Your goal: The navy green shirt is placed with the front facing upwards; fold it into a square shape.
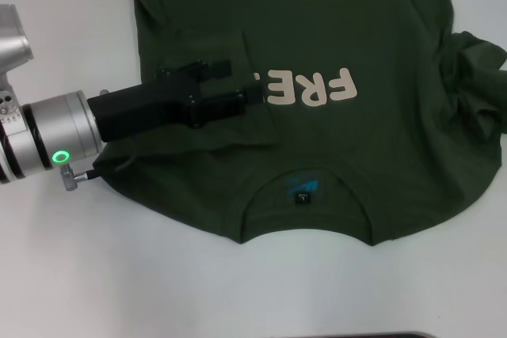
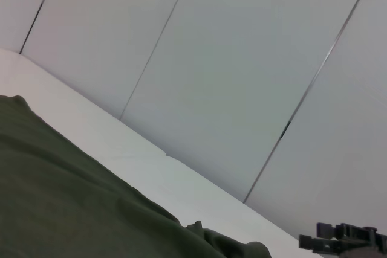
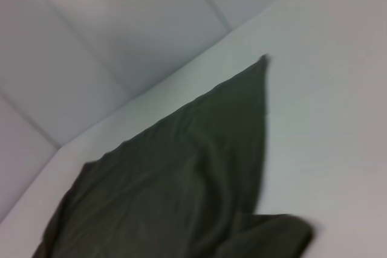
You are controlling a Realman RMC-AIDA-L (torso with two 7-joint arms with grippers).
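The navy green shirt is spread front-up on the white bench, with the collar at the near edge and the cream lettering across the chest. Its left sleeve has been laid inward over the body, so that a straight folded edge runs along the left. The right sleeve is still bunched out at the right.

The left gripper is held over the chest, just left of the lettering, with its fingers wide apart and nothing clamped between them. The right gripper is not seen in the head view, but it is open.

The left sleeve's fold appears to be done, with the cloth released. For the next move, the right sleeve would probably have to be taken and folded inward to match.
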